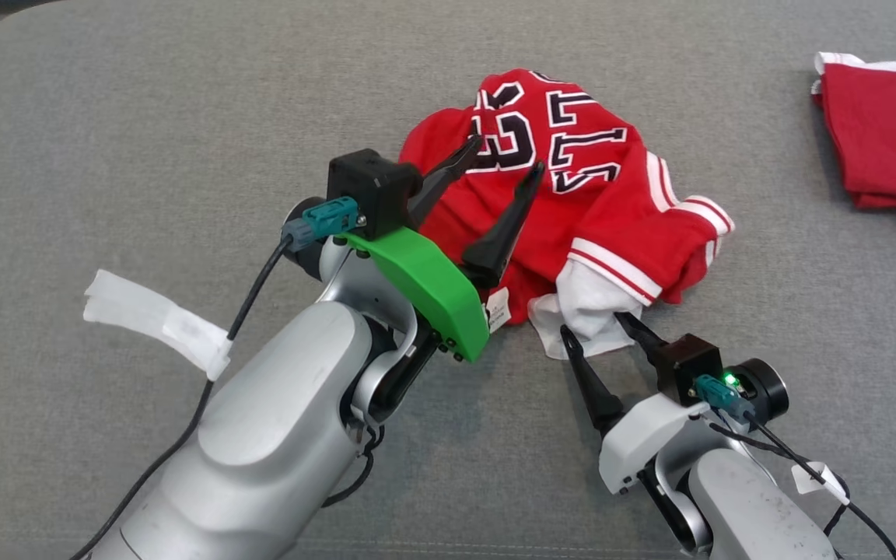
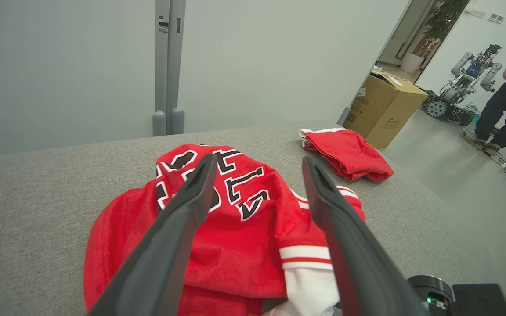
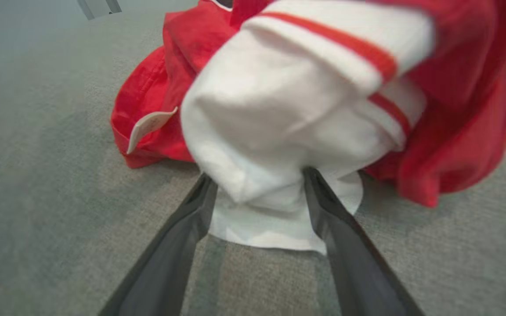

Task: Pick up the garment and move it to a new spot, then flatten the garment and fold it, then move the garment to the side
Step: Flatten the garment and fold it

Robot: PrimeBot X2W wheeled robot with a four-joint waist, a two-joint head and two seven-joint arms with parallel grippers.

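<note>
So you're on step 1 here, I'd say: the pick-up, with nothing grabbed yet. The garment (image 1: 611, 202), a red jersey with black-and-white lettering, sits in a crumpled heap around the middle of the bench (image 1: 106, 155), a bit toward the far edge. It's well apart from the second red garment (image 1: 891, 132) over by the far right corner. Your left gripper (image 1: 506, 155) hangs over the heap's left half with its 2 fingers spread wide and nothing between them. Your right gripper (image 1: 594, 324) is down low at the near edge of the heap, also spread wide. Its 2 fingers sit on either side of the white fold (image 3: 257, 123) that pokes out there, touching it but not pinching it. My guess for the next move: close the right one on that white fold, drop the left into the red cloth and close it too. Then lift with the right alone so the heap doesn't drag across the bench.
</note>
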